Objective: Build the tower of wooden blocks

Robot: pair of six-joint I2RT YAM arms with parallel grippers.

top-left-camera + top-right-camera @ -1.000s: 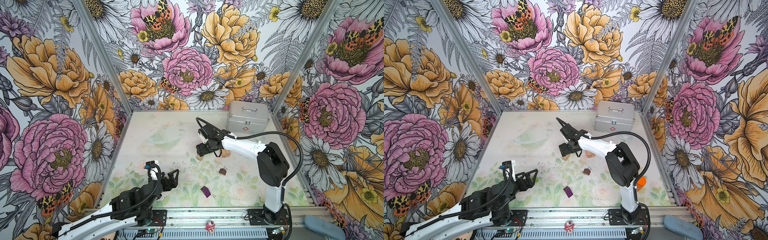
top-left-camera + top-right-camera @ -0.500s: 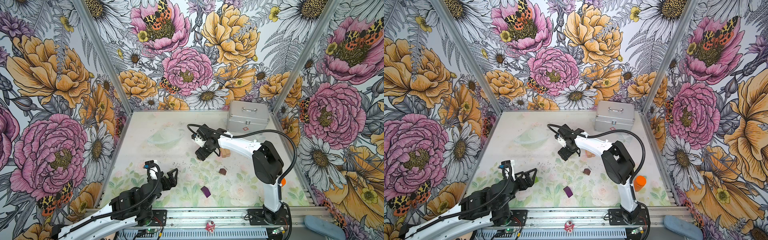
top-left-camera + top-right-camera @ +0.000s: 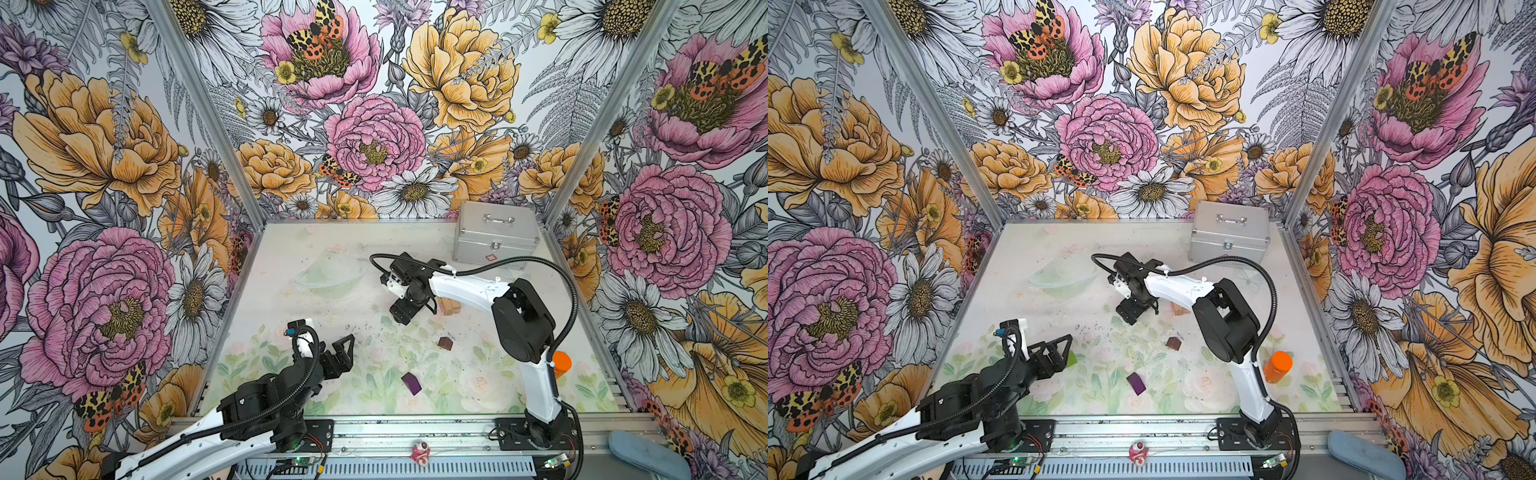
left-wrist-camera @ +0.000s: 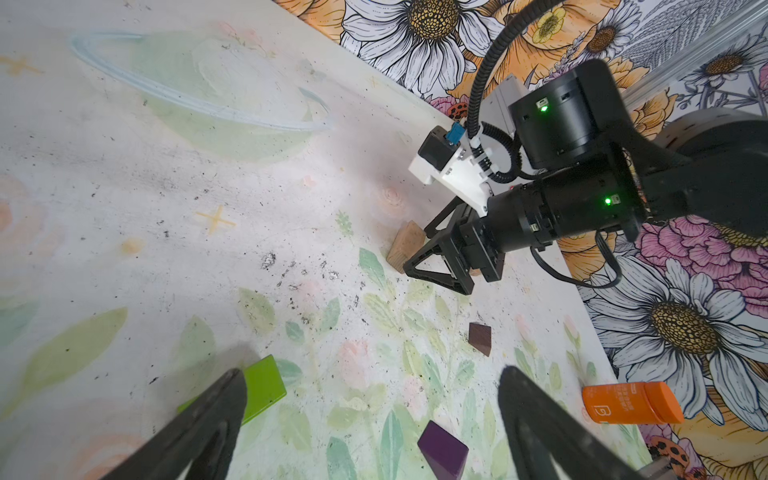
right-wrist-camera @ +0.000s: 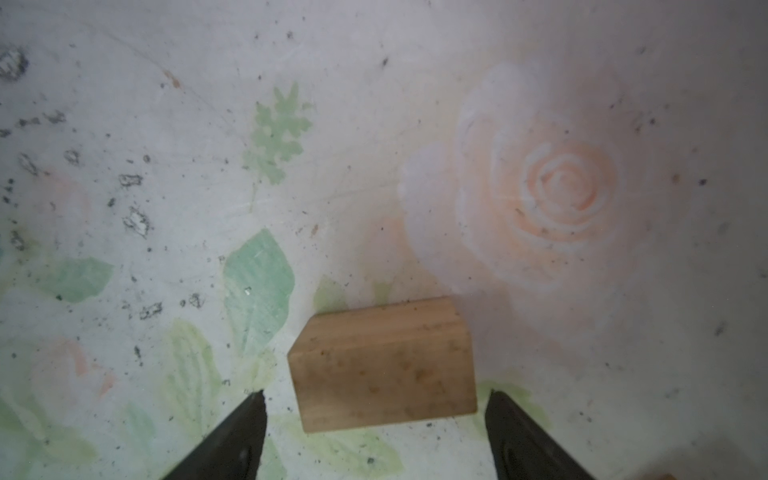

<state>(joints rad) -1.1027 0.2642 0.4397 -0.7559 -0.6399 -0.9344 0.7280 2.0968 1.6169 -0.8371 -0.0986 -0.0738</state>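
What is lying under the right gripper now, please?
A plain tan block lies flat on the table, between the open fingers of the right gripper. In both top views the gripper covers it.

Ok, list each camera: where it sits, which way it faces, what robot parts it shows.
Both top views: high in front, looking down; both arms, left gripper, right gripper.
Left wrist: on left arm, looking across the table toward the right gripper; own open fingers.
Right wrist: on right arm, facing down at the tan block; own open fingers flank it.
Shared: top views and left wrist show the purple block.
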